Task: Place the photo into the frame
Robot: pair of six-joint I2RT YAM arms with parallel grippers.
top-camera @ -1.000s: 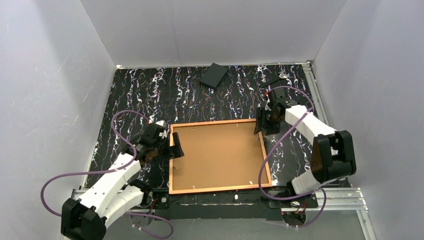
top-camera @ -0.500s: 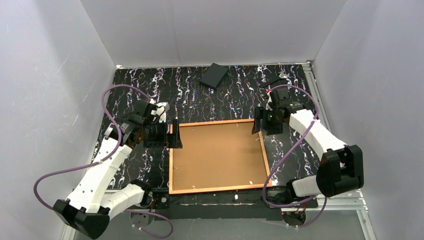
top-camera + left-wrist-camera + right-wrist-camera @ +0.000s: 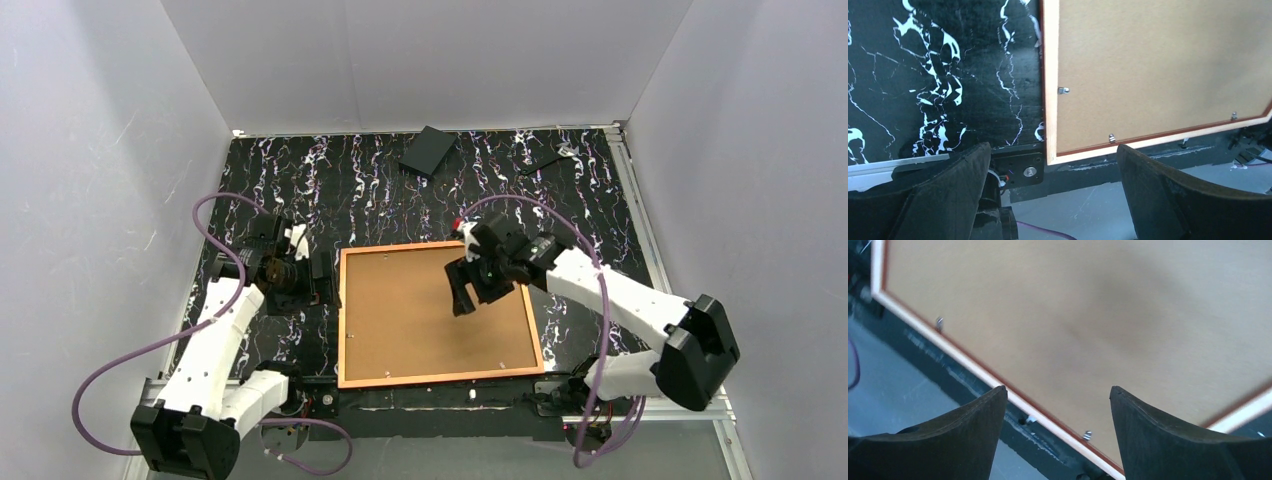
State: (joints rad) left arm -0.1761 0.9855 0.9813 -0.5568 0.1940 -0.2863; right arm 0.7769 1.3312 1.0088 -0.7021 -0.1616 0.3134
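Note:
The frame (image 3: 341,330) lies back up in the middle of the table, its thin orange border around a plain brown board (image 3: 410,330). The photo is hidden. My left gripper (image 3: 320,280) stands open just left of the frame's left edge, touching nothing. In the left wrist view, the frame's near corner (image 3: 1050,125) and board (image 3: 1158,60) lie beyond the wide-apart fingers of the left gripper (image 3: 1053,150). My right gripper (image 3: 466,294) hovers open over the board's right half. The right gripper (image 3: 1057,389) is empty above the board (image 3: 1088,315) and the frame's rim (image 3: 973,369).
A black box (image 3: 428,151) lies at the back of the marbled table. A small dark object (image 3: 545,162) lies at the back right. Small metal clips (image 3: 1063,90) stick up along the frame's inner edge. White walls close in three sides.
My right gripper left the frame's far right corner, swung left over the board and opened wider. My left gripper backed off the frame's left edge. The frame stayed put.

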